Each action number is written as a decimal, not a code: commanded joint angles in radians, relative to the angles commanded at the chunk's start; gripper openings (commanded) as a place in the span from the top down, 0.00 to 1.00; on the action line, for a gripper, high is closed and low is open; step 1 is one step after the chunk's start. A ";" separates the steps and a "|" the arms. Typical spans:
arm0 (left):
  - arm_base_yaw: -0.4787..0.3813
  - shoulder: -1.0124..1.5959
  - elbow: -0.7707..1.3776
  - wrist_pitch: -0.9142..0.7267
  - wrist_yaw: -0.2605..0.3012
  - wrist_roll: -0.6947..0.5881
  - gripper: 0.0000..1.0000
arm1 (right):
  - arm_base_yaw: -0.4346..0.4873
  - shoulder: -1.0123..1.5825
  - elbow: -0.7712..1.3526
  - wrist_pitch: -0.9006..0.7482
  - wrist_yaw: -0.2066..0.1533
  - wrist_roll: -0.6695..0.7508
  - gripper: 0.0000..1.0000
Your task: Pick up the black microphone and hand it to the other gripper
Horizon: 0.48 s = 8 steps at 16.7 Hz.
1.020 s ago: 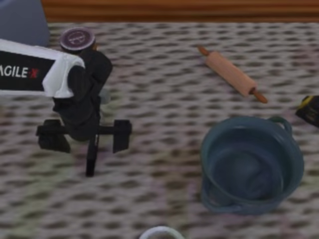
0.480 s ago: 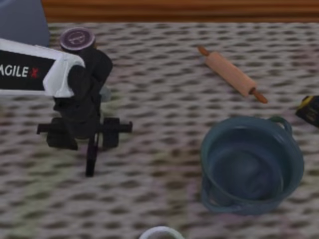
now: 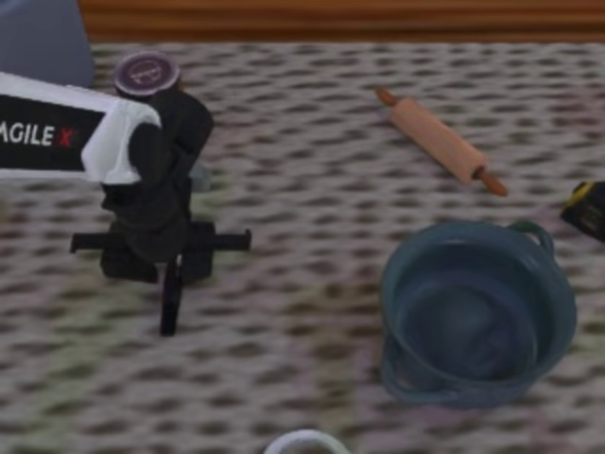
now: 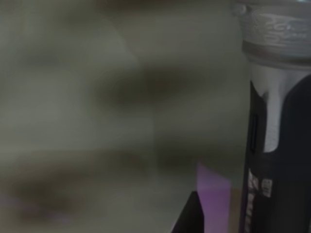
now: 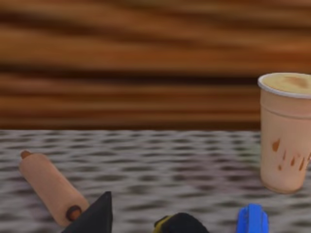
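The black microphone (image 3: 171,305) lies on the patterned cloth at the left, its stick handle pointing toward the front edge. Its silver-grey head (image 3: 198,177) peeks out beside the arm. My left gripper (image 3: 163,261) hangs straight over it, closing on the microphone's handle, with a black finger block on each side. The left wrist view shows the microphone (image 4: 279,141) very close, and one dark fingertip (image 4: 192,216) beside it. The other gripper, my right one, is out of the top view. In the right wrist view only one black fingertip (image 5: 97,216) shows, at the bottom, left of centre.
A tan rolling pin (image 3: 439,140) lies at the back right. A blue-grey pot (image 3: 558,317) stands front right, with a black-and-yellow object (image 3: 588,208) at the right edge. A purple-lidded can (image 3: 146,72) sits behind my left arm. A white rim (image 3: 304,443) shows at the front edge. A paper cup (image 5: 285,141) stands by the wooden wall.
My left gripper's fingers have drawn in from wide apart to either side of the microphone's handle. The microphone and the arm stay where they were.
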<state>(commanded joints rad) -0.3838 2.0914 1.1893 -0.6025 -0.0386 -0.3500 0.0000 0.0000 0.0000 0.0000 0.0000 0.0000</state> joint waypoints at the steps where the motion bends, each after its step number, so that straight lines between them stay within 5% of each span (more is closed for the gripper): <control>1: -0.003 -0.058 0.024 -0.024 -0.005 0.006 1.00 | 0.000 0.000 0.000 0.000 0.000 0.000 0.00; 8: -0.001 -0.099 -0.020 0.194 0.072 0.058 1.00 | 0.000 0.000 0.000 0.000 0.000 0.000 0.00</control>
<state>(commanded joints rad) -0.3853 1.9924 1.1695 -0.4088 0.0338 -0.2915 0.0000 0.0000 0.0000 0.0000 0.0000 0.0000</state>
